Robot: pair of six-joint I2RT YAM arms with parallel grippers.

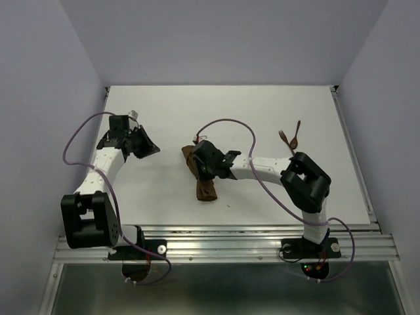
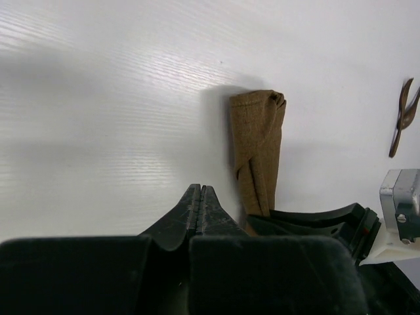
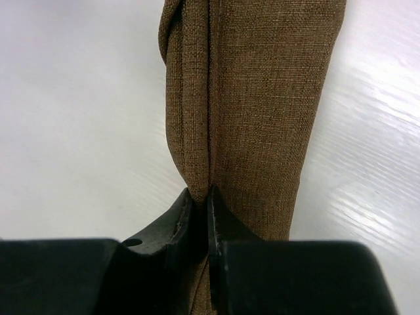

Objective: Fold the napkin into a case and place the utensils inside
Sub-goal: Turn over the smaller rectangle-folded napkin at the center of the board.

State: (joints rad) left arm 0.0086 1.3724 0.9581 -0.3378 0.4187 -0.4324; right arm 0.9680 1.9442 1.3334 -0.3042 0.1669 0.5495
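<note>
- The case (image 1: 207,190), a narrow layered strip of dark brown cloth, lies on the white table (image 1: 262,105) just left of centre in the top view. It slants from upper left to lower right.
- The right gripper (image 3: 200,200) sits over the upper half of the strip. In its wrist view the two black fingers (image 3: 174,220) are pressed together on a lengthwise fold of the cloth, pinching it at the bottom centre of the frame. The rest of the strip runs up and out of the top of that frame.
- The left gripper (image 2: 200,197) is at the left of the top view, well apart from the cloth. Its fingers are closed against each other with nothing between them.
- In the left wrist view the strip stands upright right of centre, its far end rounded and slightly bunched. Its near end is hidden behind the right arm's black fingers at the lower right.
- The fork (image 1: 284,137) and the spoon (image 1: 296,131) lie crossed on the bare table at the right of the top view. They are outside the cloth and well apart from both grippers.
</note>
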